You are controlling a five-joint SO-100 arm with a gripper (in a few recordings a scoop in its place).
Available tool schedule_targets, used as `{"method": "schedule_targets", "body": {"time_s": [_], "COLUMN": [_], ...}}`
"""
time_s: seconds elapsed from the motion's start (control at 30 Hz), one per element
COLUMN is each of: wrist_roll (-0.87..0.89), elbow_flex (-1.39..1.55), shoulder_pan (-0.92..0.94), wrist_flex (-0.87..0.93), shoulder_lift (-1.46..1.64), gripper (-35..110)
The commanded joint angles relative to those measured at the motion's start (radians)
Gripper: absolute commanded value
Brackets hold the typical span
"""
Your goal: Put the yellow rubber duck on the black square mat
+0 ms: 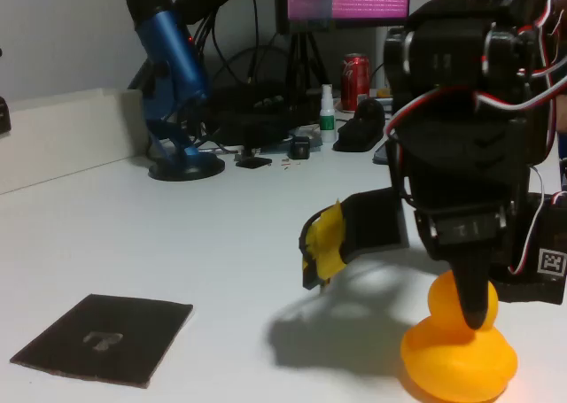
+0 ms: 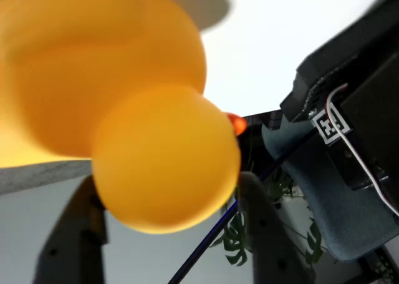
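At the table's (image 1: 133, 235) right side, my claw (image 1: 474, 310) stands half open around the duck's (image 1: 459, 354) head, well apart from the mat (image 1: 106, 339); squeezing the glossy head could let it slip.

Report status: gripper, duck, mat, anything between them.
Gripper half open, fingers straddling duck's head. Yellow rubber duck on table, not lifted. Black square mat bare, off to the left in the fixed view. Path between looks clear.

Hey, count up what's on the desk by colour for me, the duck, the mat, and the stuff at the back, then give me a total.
Yellow-orange: 1, the duck, with the claw around its head
Black: several, the mat and some things at the back
Blue: 1, the microphone
Red: 1, the can
White: 1, the small bottle
Total: more than 5
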Motion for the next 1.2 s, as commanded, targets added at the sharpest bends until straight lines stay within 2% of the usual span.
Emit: {"method": "schedule_targets", "body": {"time_s": [0.0, 0.17, 0.87, 1.17], "wrist_roll": [-0.014, -0.014, -0.014, -0.014], "elbow_flex": [-0.005, -0.006, -0.025, -0.187], "shoulder_pan": [0.005, 0.006, 0.009, 0.012], "wrist_flex": [0.034, 0.034, 0.034, 0.049], "shoulder_lift": [0.009, 0.009, 0.026, 0.026], "gripper": [14, 10, 10, 10]}}
